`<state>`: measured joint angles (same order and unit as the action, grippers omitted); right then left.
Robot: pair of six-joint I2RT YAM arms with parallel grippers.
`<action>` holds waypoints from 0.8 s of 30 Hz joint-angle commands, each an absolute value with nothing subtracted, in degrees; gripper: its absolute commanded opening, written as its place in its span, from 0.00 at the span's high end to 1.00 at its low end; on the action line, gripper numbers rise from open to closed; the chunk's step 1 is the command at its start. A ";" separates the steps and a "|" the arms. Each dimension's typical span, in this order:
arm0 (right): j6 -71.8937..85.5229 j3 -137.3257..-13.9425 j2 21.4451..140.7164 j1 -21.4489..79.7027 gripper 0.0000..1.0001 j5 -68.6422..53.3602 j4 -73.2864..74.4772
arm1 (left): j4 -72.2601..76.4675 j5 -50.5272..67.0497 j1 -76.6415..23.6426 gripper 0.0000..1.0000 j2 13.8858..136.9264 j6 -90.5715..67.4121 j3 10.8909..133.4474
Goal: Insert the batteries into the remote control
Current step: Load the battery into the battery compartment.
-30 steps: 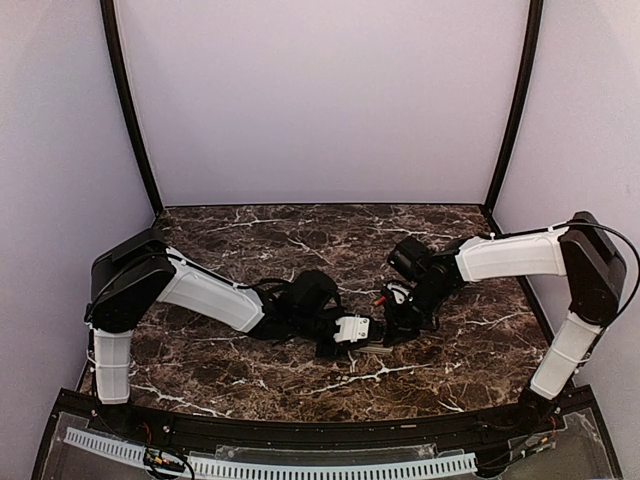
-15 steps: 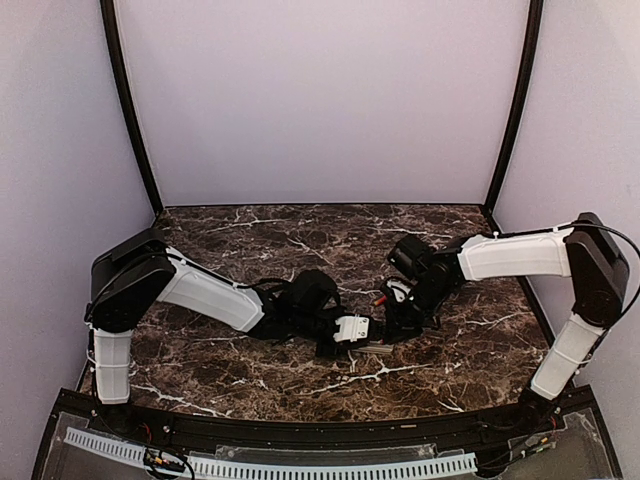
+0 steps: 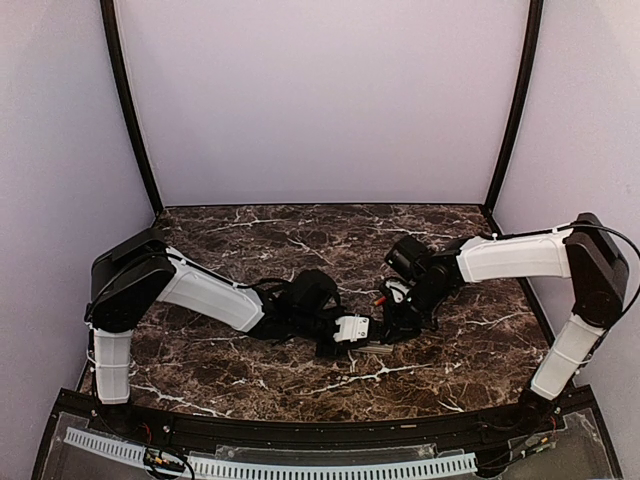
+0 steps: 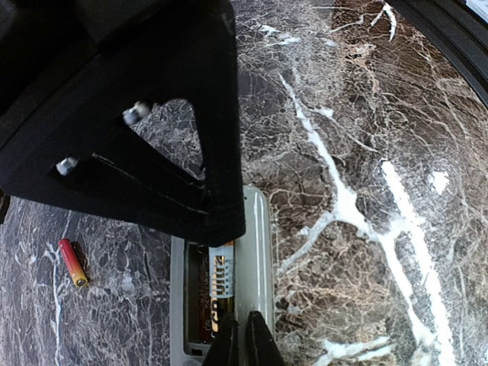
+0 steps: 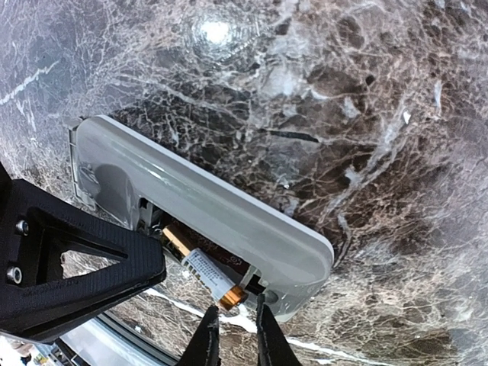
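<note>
Remote control [image 3: 374,348] is lying grey back up on the marbled desk [image 3: 470,350], with a battery [image 4: 217,293] resting askew in its recess. Left gripper [image 4: 244,339] is sitting over one end of that recess, jaws closed tip to tip, nothing between them. Right gripper [image 5: 233,335] is hovering at the askew battery's metallic end, jaws a narrow crack apart, gripping nothing. Loose battery [image 4: 73,261] is lying on the desk beyond the remote control, apart from it.

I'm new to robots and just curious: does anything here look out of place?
A red battery lies loose on the table, apart from the remote control. The other battery sits in the remote's open recess but looks slightly askew from the right wrist view, perhaps not fully seated.
</note>
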<state>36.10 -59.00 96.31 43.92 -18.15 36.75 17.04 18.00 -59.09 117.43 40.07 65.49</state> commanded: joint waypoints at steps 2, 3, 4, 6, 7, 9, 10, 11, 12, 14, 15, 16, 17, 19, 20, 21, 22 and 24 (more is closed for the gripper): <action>36.46 -59.17 97.03 44.56 0.86 -17.82 34.97 | 9.59 17.08 -58.69 0.93 119.88 39.64 63.87; 36.40 -58.98 97.15 44.56 0.87 -17.86 34.71 | 9.52 17.01 -58.64 0.93 119.88 39.59 63.84; 36.48 -58.79 97.26 44.56 0.87 -18.02 34.52 | 9.55 17.03 -58.63 0.93 119.88 39.58 63.82; 36.59 -58.66 97.37 44.56 0.90 -18.24 34.33 | 9.58 16.91 -58.62 0.93 119.88 39.48 63.73; 36.64 -58.52 97.26 44.54 0.90 -18.40 34.22 | 9.58 16.95 -58.62 0.93 119.88 39.47 63.77; 37.03 -58.09 97.13 44.60 0.92 -18.96 33.59 | 9.58 17.01 -58.62 0.93 119.93 39.41 63.76; 37.29 -57.91 97.07 44.63 0.92 -19.25 33.24 | 9.58 16.98 -58.62 0.93 119.89 39.45 63.73; 37.39 -57.78 97.07 44.65 0.92 -19.56 32.86 | 9.58 16.99 -58.62 0.93 119.93 39.46 63.73; 37.56 -57.68 97.26 44.63 0.93 -19.82 32.45 | 9.58 16.98 -58.62 0.93 119.90 39.46 63.77; 37.63 -57.73 97.81 44.65 0.95 -19.95 31.78 | 9.58 16.98 -58.62 0.93 119.84 39.46 63.73; 37.64 -57.74 98.32 44.65 0.95 -19.95 31.47 | 9.62 16.97 -58.62 0.93 119.82 39.46 63.77; 37.51 -57.74 98.77 44.65 0.96 -20.02 31.28 | 9.59 16.90 -58.62 0.93 119.80 39.35 63.79; 37.38 -57.74 99.35 44.65 0.96 -20.11 31.13 | 9.59 16.75 -58.62 0.93 119.80 39.32 63.85; 37.14 -57.55 100.02 44.60 0.96 -20.00 30.99 | 9.65 16.74 -58.62 0.93 119.67 39.10 63.81; 37.10 -57.38 100.21 44.64 0.97 -19.77 30.94 | 9.73 16.91 -58.62 0.93 119.63 38.93 63.85; 37.01 -57.31 100.26 44.65 0.96 -19.51 30.98 | 9.79 17.02 -58.62 0.93 119.63 38.85 63.82; 36.86 -57.35 100.47 44.63 0.96 -19.13 31.13 | 9.98 17.22 -58.62 0.93 119.62 38.67 63.86; 36.34 -57.41 100.95 44.65 0.97 -18.22 32.05 | 10.28 17.53 -58.62 0.93 119.58 38.16 63.89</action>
<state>37.06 -58.52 98.59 44.01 -19.55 31.51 17.04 18.06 -59.09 117.43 39.70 65.49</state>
